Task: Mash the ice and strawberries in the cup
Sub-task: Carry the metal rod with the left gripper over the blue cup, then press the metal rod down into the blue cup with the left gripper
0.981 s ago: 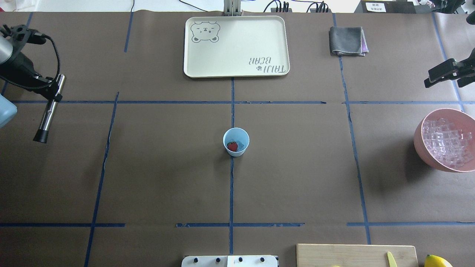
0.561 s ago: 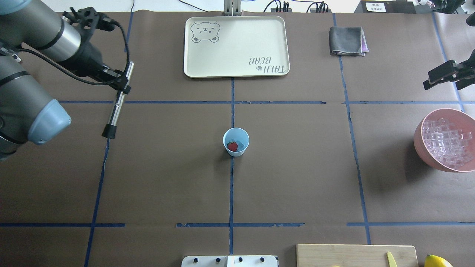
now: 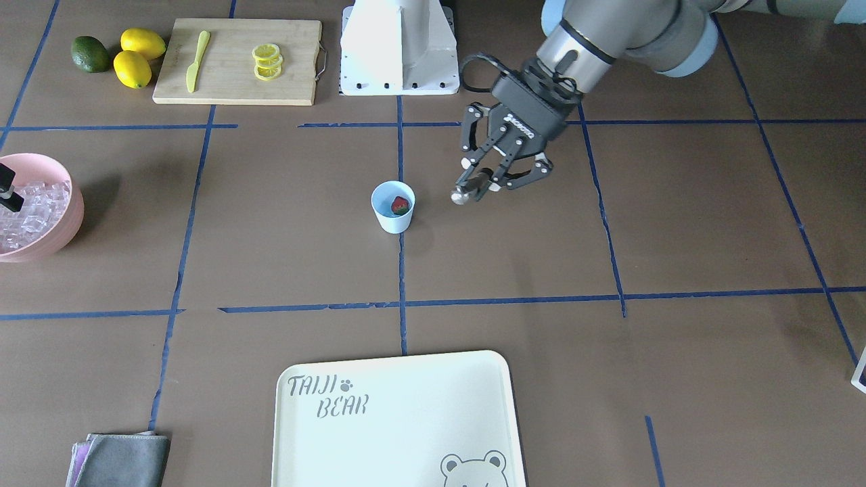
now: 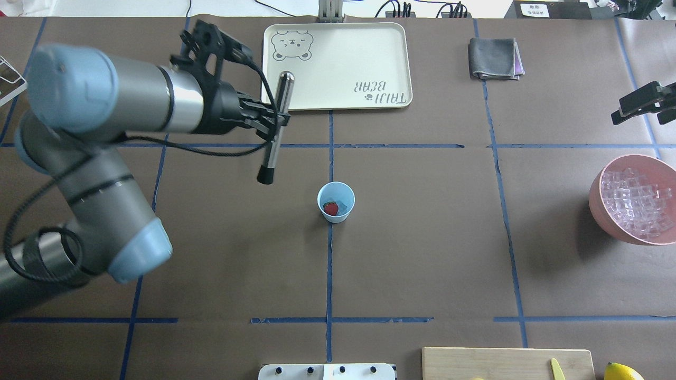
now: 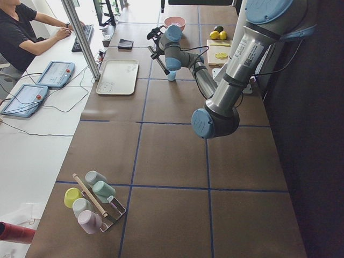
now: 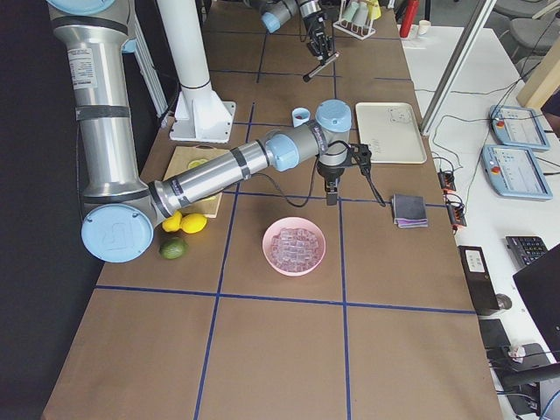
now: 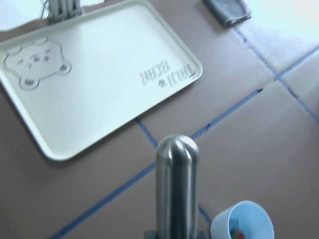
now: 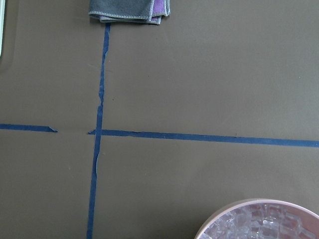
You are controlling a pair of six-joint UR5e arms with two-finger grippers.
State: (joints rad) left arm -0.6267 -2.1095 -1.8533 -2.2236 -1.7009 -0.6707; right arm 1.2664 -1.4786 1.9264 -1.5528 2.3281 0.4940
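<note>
The pale-blue tapered cup point(image 4: 336, 202) stands mid-worktop, mouth up for mashing, with a bumpy red strawberry point(image 4: 330, 208) inside. Beyond it, leftward, the left hand point(image 4: 273, 124) clenches a smooth steel muddler point(image 4: 270, 158), its black tip lowest and short of the cup. Glassy ice point(image 4: 636, 203) fills the pink bowl point(image 4: 595, 192) at the right edge. The right hand is empty; I cannot tell whether it is open or closed.
</note>
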